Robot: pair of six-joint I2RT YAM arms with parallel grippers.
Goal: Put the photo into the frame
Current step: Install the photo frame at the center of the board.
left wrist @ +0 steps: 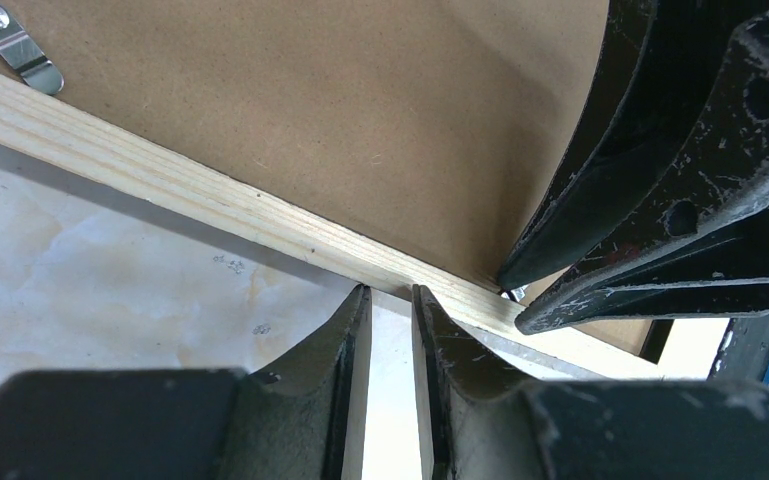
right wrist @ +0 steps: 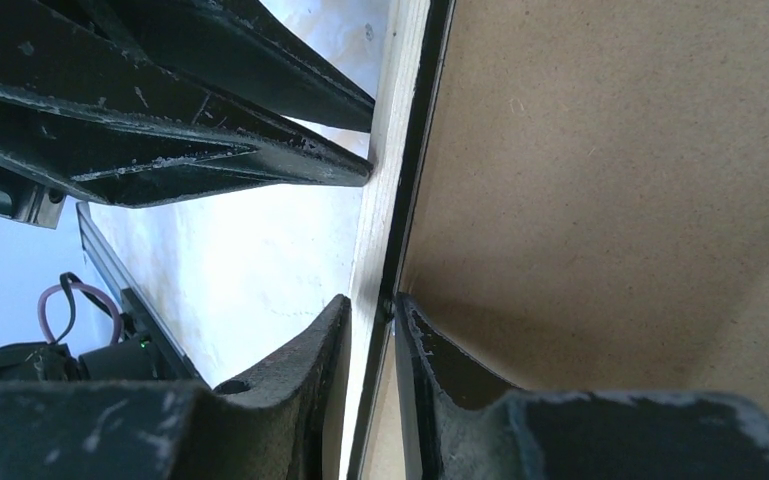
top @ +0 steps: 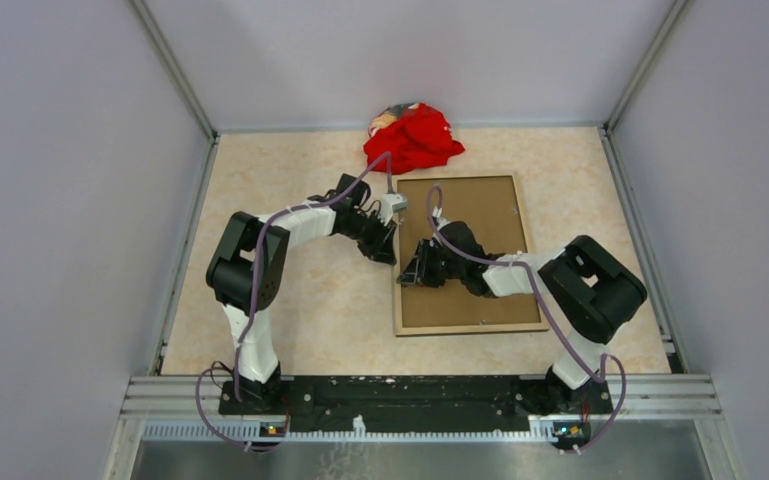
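At the frame's (top: 480, 327) left rail, right fingers (right wrist: 290, 390): part open around a small metal clip at the pale wood rail's inner edge, one on top of the rail and the other over the backing.
Left fingers (left wrist: 310, 370): a narrow slit apart with nothing in it; the tips touch the rail's outer edge just beside the right fingers, on the side farther from the arm bases.
Frame: lies flat, pale back up, on the right half of the tabletop (top: 300, 320), its long sides running away from the bases.
Hardboard backing (top: 480, 290): brown sheet sitting inside the rails and filling the opening.
Another metal clip (left wrist: 15, 48): small silver tab with a screw head, lying on the backing beside the same rail, well along from the fingers.
Red cloth (top: 415, 140): crumpled at the tabletop's far edge, just beyond the frame's far left corner.
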